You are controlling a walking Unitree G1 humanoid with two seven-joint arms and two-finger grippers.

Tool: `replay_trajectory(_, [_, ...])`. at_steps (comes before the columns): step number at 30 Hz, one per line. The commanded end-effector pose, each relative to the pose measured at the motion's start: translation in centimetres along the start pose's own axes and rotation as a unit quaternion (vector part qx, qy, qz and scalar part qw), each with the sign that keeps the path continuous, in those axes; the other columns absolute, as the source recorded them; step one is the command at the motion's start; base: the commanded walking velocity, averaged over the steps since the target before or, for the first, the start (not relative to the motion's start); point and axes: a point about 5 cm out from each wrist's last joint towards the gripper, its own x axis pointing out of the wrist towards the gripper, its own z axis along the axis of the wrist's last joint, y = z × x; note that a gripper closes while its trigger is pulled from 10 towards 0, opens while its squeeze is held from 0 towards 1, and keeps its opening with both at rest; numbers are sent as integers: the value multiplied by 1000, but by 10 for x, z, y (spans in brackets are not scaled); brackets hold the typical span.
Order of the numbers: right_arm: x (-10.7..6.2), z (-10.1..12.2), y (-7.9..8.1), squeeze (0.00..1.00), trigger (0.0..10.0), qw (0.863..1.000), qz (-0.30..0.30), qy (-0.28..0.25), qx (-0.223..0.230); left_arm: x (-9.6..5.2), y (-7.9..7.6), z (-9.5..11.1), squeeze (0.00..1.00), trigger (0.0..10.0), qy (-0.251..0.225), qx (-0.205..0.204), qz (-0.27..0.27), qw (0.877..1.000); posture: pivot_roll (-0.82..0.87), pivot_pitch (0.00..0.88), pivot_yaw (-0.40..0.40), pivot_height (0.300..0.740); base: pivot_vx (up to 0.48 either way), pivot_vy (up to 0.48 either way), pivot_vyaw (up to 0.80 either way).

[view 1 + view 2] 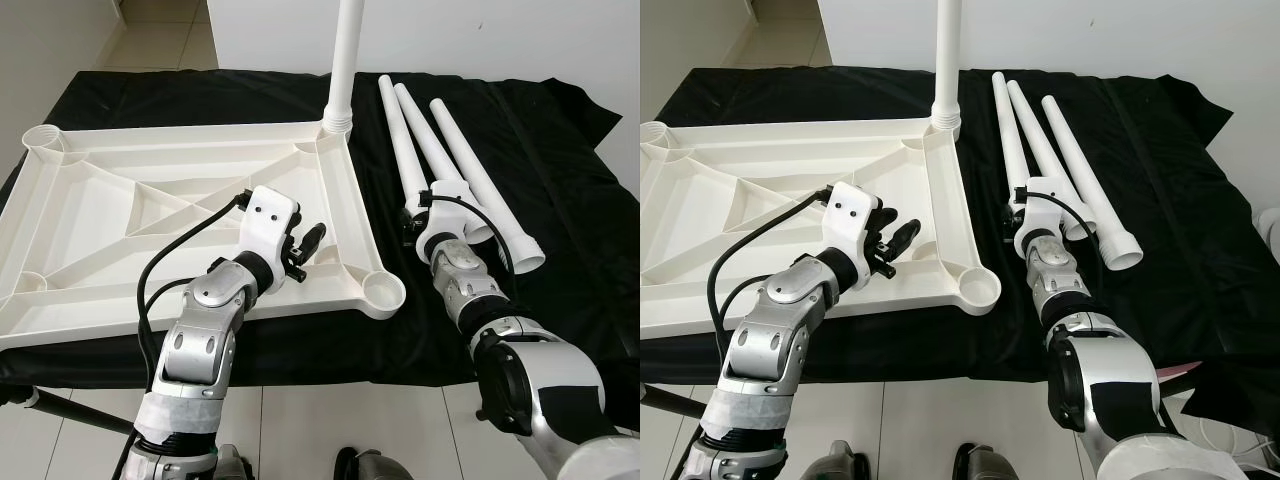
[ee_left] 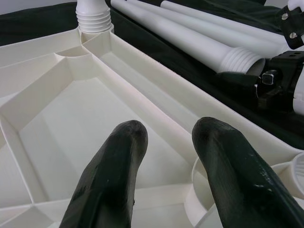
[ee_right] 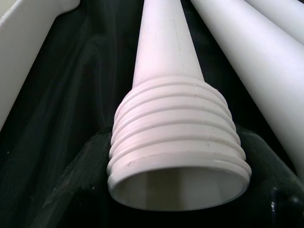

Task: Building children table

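Here, unlabelled white table leg (image 3: 175,142)

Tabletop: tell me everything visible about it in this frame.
The tabletop is white, plastic-looking, lying underside up on the black cloth, with raised ribs and a round socket at each visible corner. One leg stands upright in the far right socket; the near right socket is empty. The left gripper hovers open over its near right part.
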Motion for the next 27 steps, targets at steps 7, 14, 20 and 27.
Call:
replay_trajectory(7, [-4,-4,7,0,0,998,14,-33,45,-1,3,0,0,10000,3,-1,37,999,98,144,1,740,0,0,0])
replay_trajectory(14, [-10,2,6,0,10000,994,-1,-103,34,1,2,0,0,10000,2,-2,38,999,94,137,-5,740,0,0,0])
replay_trajectory(20, [-16,22,11,0,10000,980,22,-194,46,3,5,0,0,10000,-2,-6,40,999,83,121,-13,740,0,0,0])
replay_trajectory(27, [-22,60,21,0,10000,952,62,-298,43,5,9,2,0,10000,-9,-16,35,999,74,115,-15,740,0,0,0])
